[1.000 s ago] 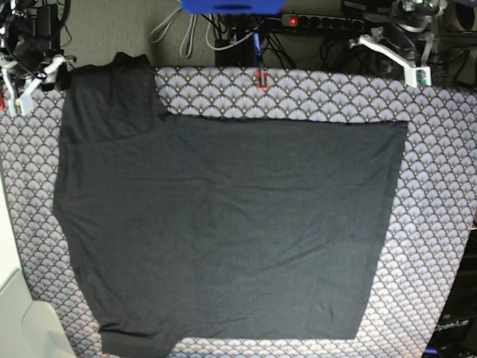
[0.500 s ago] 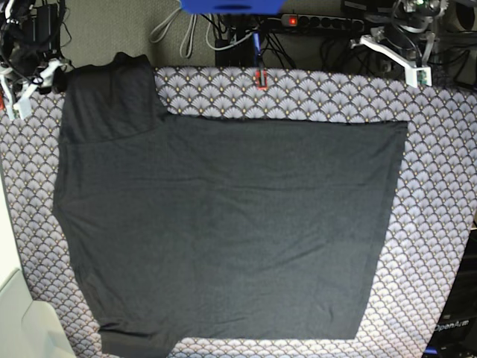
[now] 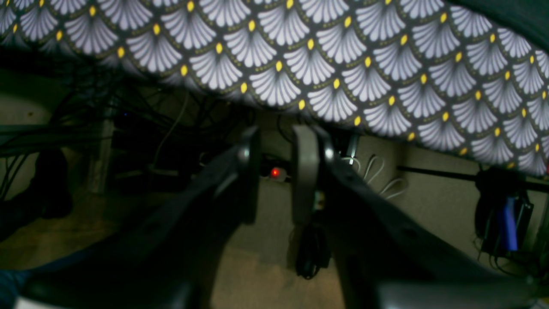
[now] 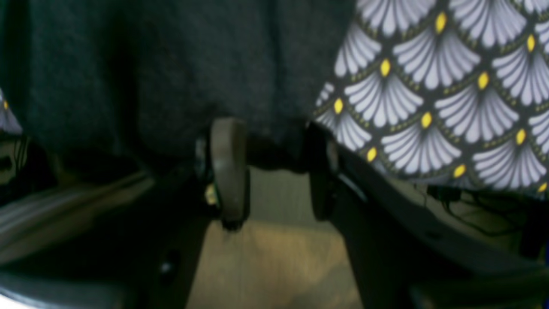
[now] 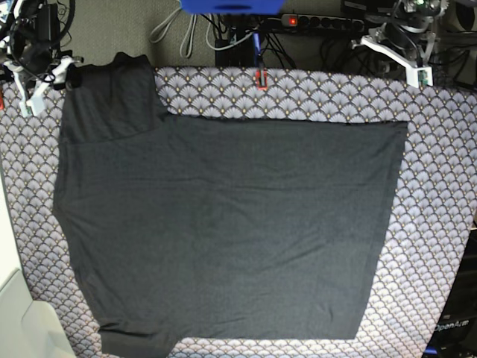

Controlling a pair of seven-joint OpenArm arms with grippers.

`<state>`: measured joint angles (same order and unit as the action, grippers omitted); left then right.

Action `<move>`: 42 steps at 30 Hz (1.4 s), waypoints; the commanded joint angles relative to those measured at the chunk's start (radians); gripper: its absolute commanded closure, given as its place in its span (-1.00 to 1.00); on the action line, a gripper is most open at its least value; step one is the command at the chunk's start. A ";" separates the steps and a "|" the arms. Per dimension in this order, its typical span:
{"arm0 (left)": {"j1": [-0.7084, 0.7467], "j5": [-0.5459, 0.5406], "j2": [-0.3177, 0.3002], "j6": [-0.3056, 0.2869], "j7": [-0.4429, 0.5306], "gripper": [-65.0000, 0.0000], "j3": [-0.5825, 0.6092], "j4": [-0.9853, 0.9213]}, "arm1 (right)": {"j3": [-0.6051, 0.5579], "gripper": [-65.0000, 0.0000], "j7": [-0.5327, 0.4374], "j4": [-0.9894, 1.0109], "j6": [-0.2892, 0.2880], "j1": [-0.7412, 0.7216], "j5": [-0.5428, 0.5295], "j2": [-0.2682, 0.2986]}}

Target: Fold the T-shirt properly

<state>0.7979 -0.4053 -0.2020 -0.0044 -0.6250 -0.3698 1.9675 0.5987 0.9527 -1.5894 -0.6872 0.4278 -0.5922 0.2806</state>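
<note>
At the worktop's far edge, the right end effector [image 4: 270,167] is at the T-shirt [image 5: 223,224]'s sleeve; the left end effector [image 3: 276,171], slightly parted, holds nothing. The thin hold could slip.

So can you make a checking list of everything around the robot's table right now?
Surface: tablecloth with a fan pattern covers the table.
Job's things: dark T-shirt lies spread flat, not folded yet; one sleeve reaches the far edge.
Clutter: nothing seen on the cloth besides the shirt.
Grippers: left gripper is off the table edge, jaws slightly apart, holding nothing. Right gripper is at the sleeve's edge, jaws apart with dark fabric between them; no grip yet.
Cables: tangled cables and a power strip with a red light behind the table.
Surroundings: floor behind the table.
</note>
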 commanded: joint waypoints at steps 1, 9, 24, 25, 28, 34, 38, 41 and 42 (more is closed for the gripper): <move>0.007 -0.002 -0.006 -0.003 0.017 0.59 -0.007 0.016 | 0.005 0.24 -0.025 -0.010 -0.011 0.007 -0.010 0.016; 0.007 -0.002 -0.006 -0.003 0.015 0.59 -0.007 0.016 | 0.005 0.25 -0.041 -0.012 -0.011 0.010 -0.010 0.030; 0.007 -0.002 -0.006 -0.001 0.017 0.59 -0.008 0.016 | 0.004 0.85 -0.044 0.106 -0.011 0.004 -0.010 0.012; 0.007 -0.002 -0.006 -0.001 0.017 0.59 -0.008 0.016 | 0.004 0.89 -0.045 0.114 -0.011 0.004 -0.010 0.013; 0.007 -0.002 -0.006 -0.001 0.017 0.59 -0.008 0.016 | 0.004 1.00 -0.045 0.117 -0.011 0.006 -0.010 0.013; -0.011 -0.004 -0.004 -0.001 0.014 0.59 -0.100 0.016 | 0.004 1.00 -0.045 0.116 -0.011 0.009 -0.010 0.013; -0.035 -0.062 -0.015 -0.003 0.012 0.59 -0.160 0.016 | 0.007 1.00 -0.045 0.114 -0.011 0.009 -0.010 0.015; -0.038 -0.146 -0.046 -0.013 0.012 0.59 -0.194 0.013 | 0.004 1.00 -0.045 0.114 -0.011 0.007 -0.010 0.024; -0.051 -0.175 -0.058 -0.036 0.012 0.59 -0.202 0.006 | 0.004 1.00 -0.045 0.114 -0.011 0.007 -0.010 0.024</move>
<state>0.7483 -0.5766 -0.2481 -0.0414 -0.6331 -0.5625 1.9617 0.6033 0.8600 -1.4761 -0.6987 0.4244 -0.6445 0.2974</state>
